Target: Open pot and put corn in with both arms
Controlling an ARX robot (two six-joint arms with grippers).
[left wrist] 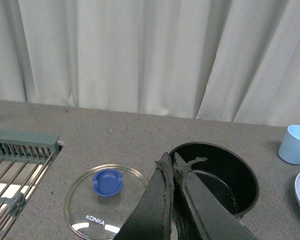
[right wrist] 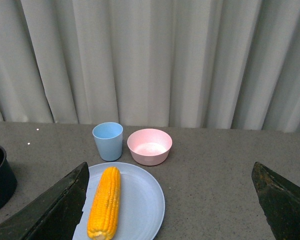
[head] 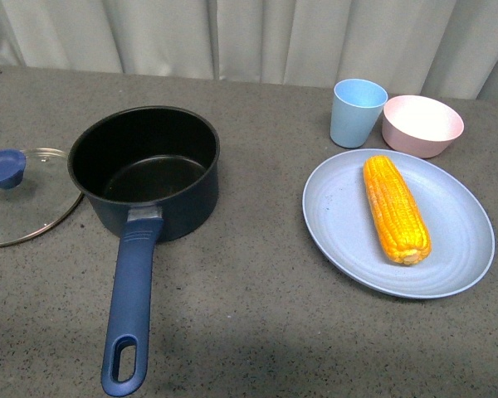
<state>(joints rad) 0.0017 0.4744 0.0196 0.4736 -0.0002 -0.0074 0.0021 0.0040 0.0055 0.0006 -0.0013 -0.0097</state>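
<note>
My left gripper (left wrist: 173,161) has its jaws pressed together on nothing, near the open navy saucepan (head: 145,170). Its glass lid (head: 41,203) lies at the pan's 9 o'clock. My right gripper (right wrist: 169,172) gapes wide before the corn cob (head: 396,209), which lies on the blue plate (head: 336,215) at the pan's 3 o'clock.

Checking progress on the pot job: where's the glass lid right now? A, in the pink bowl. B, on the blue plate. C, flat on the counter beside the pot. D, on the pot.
C: the glass lid lies flat on the counter just beside the pot, whose black inside is uncovered.
</note>
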